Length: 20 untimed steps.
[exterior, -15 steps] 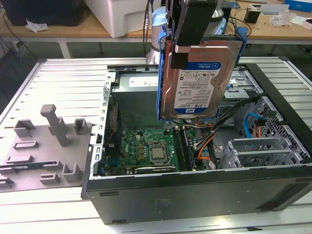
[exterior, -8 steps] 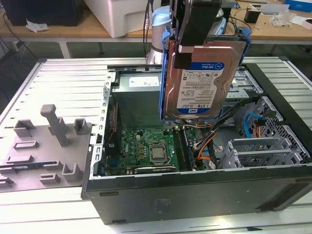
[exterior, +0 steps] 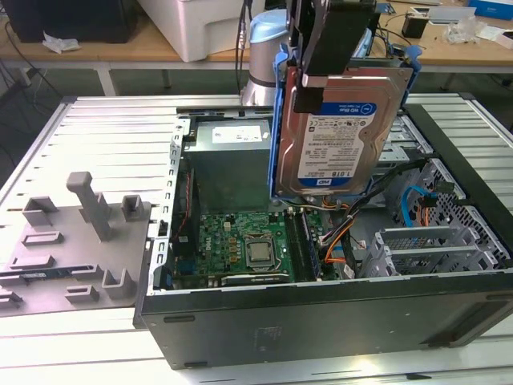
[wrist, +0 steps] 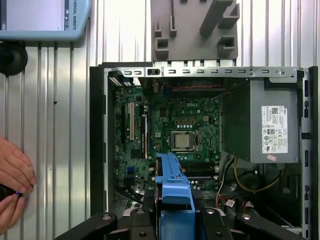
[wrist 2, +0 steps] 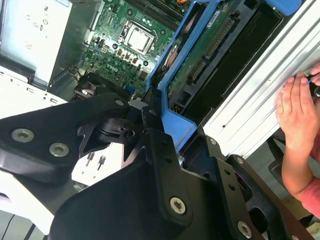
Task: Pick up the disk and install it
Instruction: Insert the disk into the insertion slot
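Disk (exterior: pixel 346 136) hangs on edge, slightly tilted, over the open computer case (exterior: pixel 321 321) and apart from its walls; its lower edge is above the motherboard (exterior: pixel 232 241), between the grey power supply (exterior: pixel 228 164) and the drive cage (exterior: pixel 425 253); the gripper (exterior: pixel 314 76) has its fingers (exterior: pixel 307 96) clenched on the disk's upper end, at the blue rail (wrist: pixel 172 187); a person's hand (wrist: pixel 14 175) rests on the table beside the case.

The disk (exterior: pixel 341 136), silver with blue rails, hangs upright over the case (exterior: pixel 321 329).

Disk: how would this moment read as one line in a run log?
gripper: shut on disk | disk: held upright above open computer case, not installed | hand: on table beside it
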Available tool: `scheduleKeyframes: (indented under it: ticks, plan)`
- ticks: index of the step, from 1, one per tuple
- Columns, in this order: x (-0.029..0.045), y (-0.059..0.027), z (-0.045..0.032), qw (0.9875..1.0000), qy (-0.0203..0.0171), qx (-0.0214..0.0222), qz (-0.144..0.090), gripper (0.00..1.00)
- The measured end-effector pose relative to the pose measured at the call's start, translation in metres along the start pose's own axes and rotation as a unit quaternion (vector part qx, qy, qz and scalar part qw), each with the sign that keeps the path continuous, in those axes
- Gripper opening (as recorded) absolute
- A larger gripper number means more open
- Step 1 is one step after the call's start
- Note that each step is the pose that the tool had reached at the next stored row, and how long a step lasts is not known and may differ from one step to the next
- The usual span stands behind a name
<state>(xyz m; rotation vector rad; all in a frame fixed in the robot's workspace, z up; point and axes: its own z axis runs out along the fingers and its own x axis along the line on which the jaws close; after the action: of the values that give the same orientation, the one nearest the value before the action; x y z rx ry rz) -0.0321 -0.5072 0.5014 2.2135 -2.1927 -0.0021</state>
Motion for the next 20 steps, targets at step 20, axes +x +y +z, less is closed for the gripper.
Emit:
scheduleKeyframes:
  ticks: [20]
  plan:
    - [0.016,-0.0429,-0.0006,1.0,-0.0021,0.0058,-0.007,0.37]
